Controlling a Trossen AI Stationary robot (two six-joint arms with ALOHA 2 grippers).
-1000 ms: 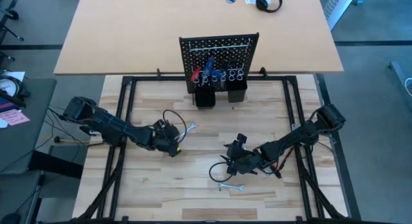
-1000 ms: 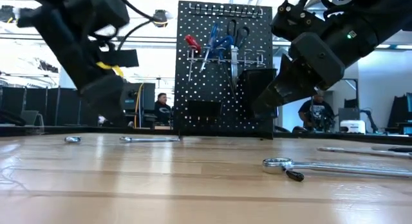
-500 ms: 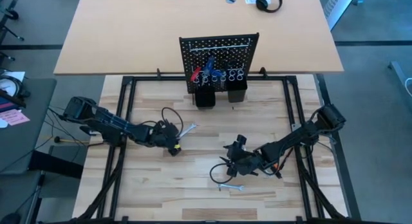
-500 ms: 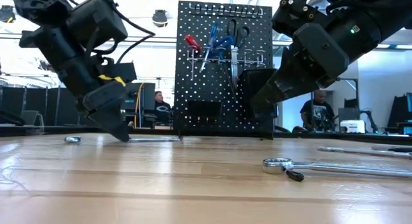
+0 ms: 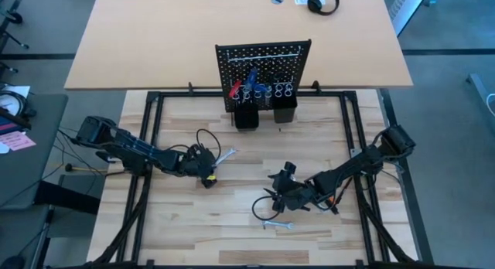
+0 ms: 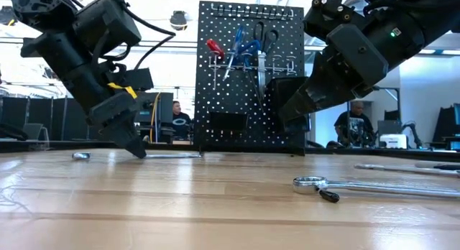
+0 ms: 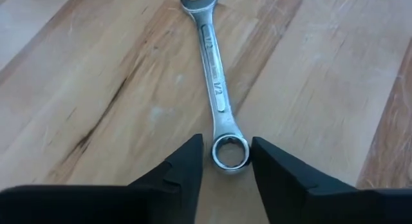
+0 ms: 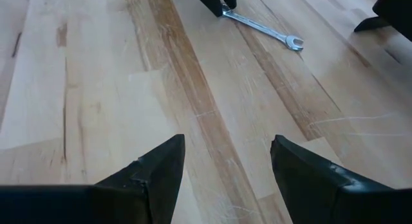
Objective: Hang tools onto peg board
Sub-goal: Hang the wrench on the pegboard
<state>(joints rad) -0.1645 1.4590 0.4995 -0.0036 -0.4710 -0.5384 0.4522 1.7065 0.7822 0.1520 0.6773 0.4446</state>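
A silver wrench (image 7: 212,69) lies flat on the wooden table, seen in the high view as wrench (image 5: 225,154). My left gripper (image 7: 226,161) is down at the table, fingers close on either side of the wrench's ring end. My right gripper (image 8: 225,165) hovers open above bare wood at mid-right (image 5: 274,198), holding nothing. A second silver wrench (image 5: 276,223) lies near the front edge. The peg board (image 5: 263,64) stands upright at the far edge, and red-handled, blue-handled and black tools hang on its hooks (image 6: 241,49). My left gripper's fingers flank the wrench's ring end (image 7: 230,152), slanting down from the table's left and in line with the shaft. One finger (image 7: 261,161) stands at the ring's rim; a thin gap shows at the other. I cannot tell whether they touch it. The wrench lies flat.
Two black cups (image 5: 246,118) stand at the peg board's base. Black frame rails (image 5: 155,122) border the work surface. Loose cables (image 5: 329,201) trail by the right arm. Another wrench (image 6: 410,167) lies far right. People sit beyond the table (image 6: 177,117).
My left gripper has sunk to the table at the wrench's near end and tipped steeper. The wrench has stayed in place.
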